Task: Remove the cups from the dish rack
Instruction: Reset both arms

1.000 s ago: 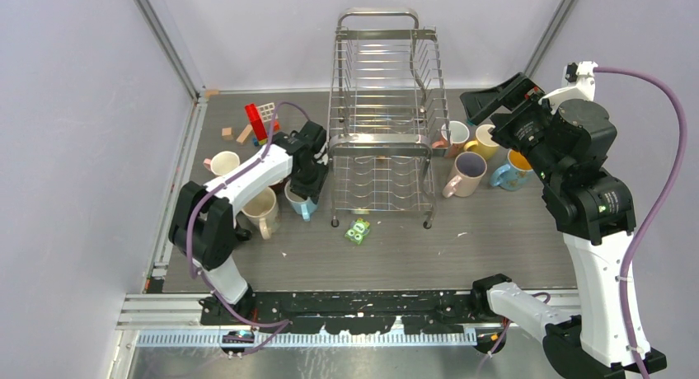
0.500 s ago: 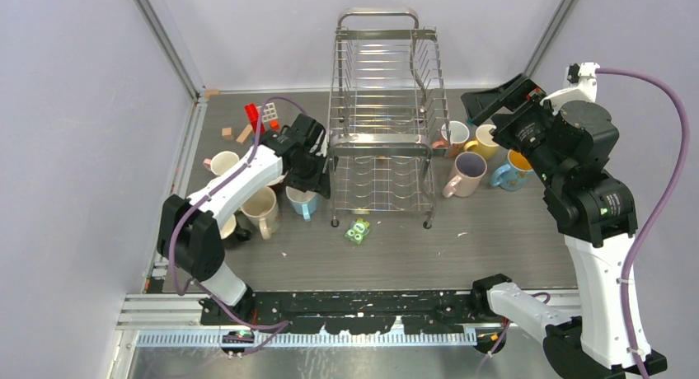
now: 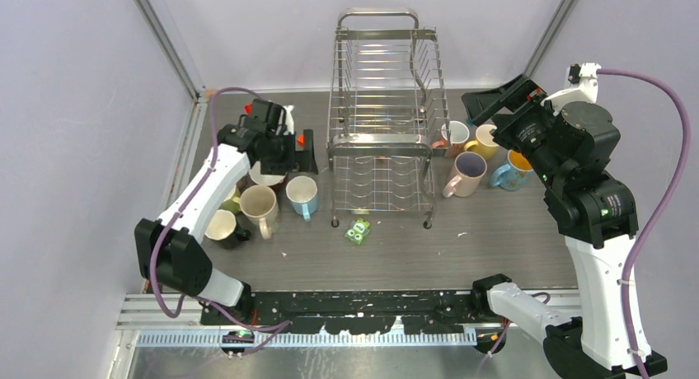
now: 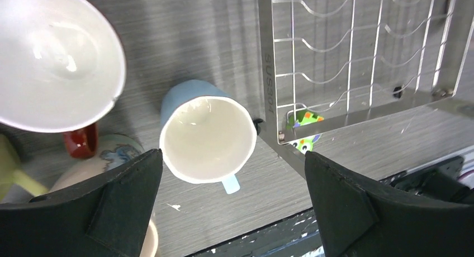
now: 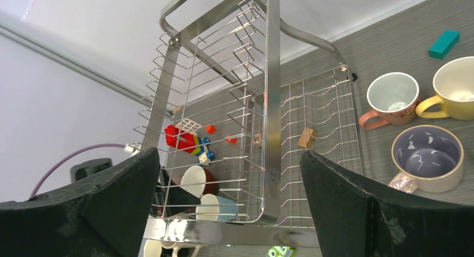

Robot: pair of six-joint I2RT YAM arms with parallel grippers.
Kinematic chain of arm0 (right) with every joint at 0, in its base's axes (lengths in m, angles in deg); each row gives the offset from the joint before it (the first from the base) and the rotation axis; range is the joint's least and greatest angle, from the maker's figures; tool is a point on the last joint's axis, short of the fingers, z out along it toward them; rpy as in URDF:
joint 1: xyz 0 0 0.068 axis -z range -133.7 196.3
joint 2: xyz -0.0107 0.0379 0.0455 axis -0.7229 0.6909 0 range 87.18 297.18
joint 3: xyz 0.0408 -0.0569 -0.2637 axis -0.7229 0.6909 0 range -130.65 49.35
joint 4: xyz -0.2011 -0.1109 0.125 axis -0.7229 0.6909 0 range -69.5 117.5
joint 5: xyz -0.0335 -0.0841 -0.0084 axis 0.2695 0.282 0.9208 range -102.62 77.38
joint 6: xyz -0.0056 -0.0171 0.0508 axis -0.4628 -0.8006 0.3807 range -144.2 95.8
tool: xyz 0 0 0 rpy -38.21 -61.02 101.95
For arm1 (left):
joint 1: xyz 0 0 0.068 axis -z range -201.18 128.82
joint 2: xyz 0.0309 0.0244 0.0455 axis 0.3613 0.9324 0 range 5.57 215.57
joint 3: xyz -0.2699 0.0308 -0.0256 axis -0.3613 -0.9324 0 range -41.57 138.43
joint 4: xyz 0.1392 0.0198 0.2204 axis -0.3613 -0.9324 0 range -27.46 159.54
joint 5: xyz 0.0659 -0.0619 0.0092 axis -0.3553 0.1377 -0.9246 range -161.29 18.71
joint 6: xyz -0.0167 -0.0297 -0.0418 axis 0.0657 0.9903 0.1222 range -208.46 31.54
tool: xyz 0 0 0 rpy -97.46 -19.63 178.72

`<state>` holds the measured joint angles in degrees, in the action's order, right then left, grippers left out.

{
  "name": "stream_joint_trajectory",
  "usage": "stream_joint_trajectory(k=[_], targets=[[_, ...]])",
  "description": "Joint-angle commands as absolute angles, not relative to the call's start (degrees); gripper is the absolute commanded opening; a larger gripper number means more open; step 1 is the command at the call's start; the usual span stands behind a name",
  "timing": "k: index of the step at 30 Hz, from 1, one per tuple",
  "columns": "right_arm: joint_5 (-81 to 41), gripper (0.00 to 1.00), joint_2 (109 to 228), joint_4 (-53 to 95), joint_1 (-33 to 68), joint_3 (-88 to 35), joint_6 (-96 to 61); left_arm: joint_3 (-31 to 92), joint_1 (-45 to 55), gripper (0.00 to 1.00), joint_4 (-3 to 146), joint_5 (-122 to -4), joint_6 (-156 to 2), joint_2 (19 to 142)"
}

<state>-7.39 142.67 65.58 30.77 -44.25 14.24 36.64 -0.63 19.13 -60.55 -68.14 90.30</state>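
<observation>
1. Done or all but done, by the look of it: no mug on either tier of the tall two-tier silver wire dish rack (image 3: 381,146), upper centre of the top view. Only worktop and small toy blocks seen through its wires.
2. Standing on the grey worktop (image 3: 462,247) instead: every handled ceramic mug in sight.
3. Left of the rack, five:
   - light blue mug (image 3: 302,195)
   - cream mug (image 3: 258,204)
   - dark red mug (image 3: 265,179)
   - black mug (image 3: 221,226)
   - yellow-green mug (image 3: 233,203), mostly hidden by the arm
4. Right of the rack, four:
   - salmon mug (image 3: 454,134)
   - yellow mug (image 3: 486,140)
   - pale pink mug (image 3: 466,173)
   - blue mug with yellow inside (image 3: 513,171)
5. Counted in all: nine mugs, one rack, one small green packet (image 3: 358,230) by the rack's lower edge.
6. Left end effector (image 4: 233,156): fingers wide apart, empty, above the light blue mug.
7. Right end effector (image 5: 226,156): fingers wide apart, empty, upper right of the top view, facing the rack.
8. Left to do, at a guess: little beyond checking for a cup hidden from these views.
</observation>
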Motion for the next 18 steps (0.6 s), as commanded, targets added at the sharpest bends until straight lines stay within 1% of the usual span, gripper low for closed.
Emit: stream_joint_trajectory(k=[1,9,18], targets=[[-7.85,1.0,142.21,63.48,31.0,-45.39,13.58,40.59,-3.88,1.0,21.82,-58.88,-64.8,85.4],[-8.2,1.0,142.62,63.61,30.99,-45.82,13.51,46.48,-5.54,1.0,23.2,-64.07,-61.63,77.32],[-8.49,1.0,142.59,62.74,30.99,-45.9,12.82,51.17,-5.45,1.0,26.86,-57.39,-62.96,69.85]])
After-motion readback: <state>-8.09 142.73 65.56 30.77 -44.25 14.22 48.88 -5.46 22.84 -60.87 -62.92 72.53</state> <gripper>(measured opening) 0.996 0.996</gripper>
